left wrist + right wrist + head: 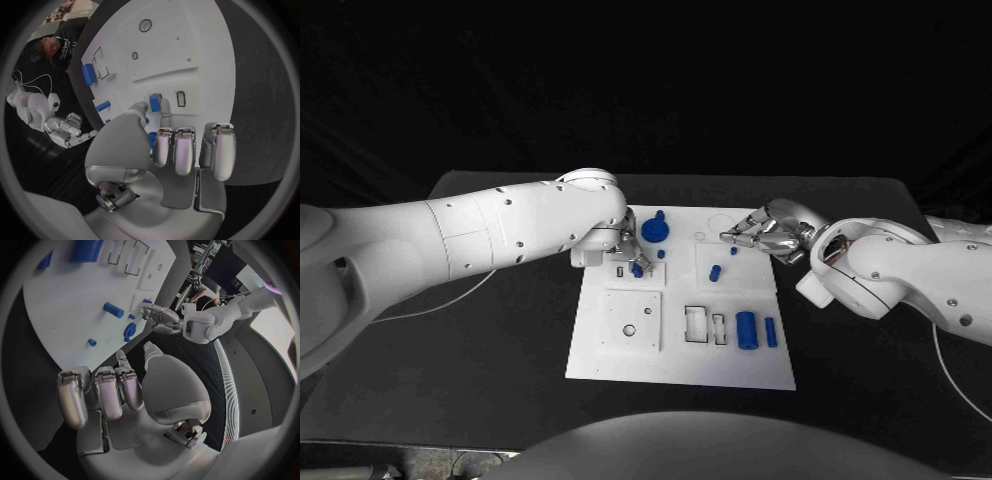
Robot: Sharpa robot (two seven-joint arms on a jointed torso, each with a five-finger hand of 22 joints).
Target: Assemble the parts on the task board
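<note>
Task board (678,360): a white plate lying flat in the middle of the black table (473,370), its long side running away from the robot.
Nearest parts: a large blue cylinder (747,329) and a thinner blue bar (770,331) lie side by side on the board's near right area, just beside two rectangular recesses.
Square plate (630,320): a raised white square with a small round hole, on the near left of the board.
Middle parts: a short blue peg (715,271) lies on the board's right half, with a smaller blue piece (733,250) a little farther back.
Left hand (625,250): over the board's left half, fingers pointing down. In the left wrist view, the thumb and one finger pinch a small blue part (154,103) just above the board, beside a small rectangular slot (180,98); the other fingers (187,150) are curled side by side.
Blue round part (653,230): a disc-like piece on the far left of the board, just behind the left hand.
Right hand (764,232): at the board's far right edge, fingers curled close together, holding nothing; whether the fingertips touch the board I cannot tell.
</note>
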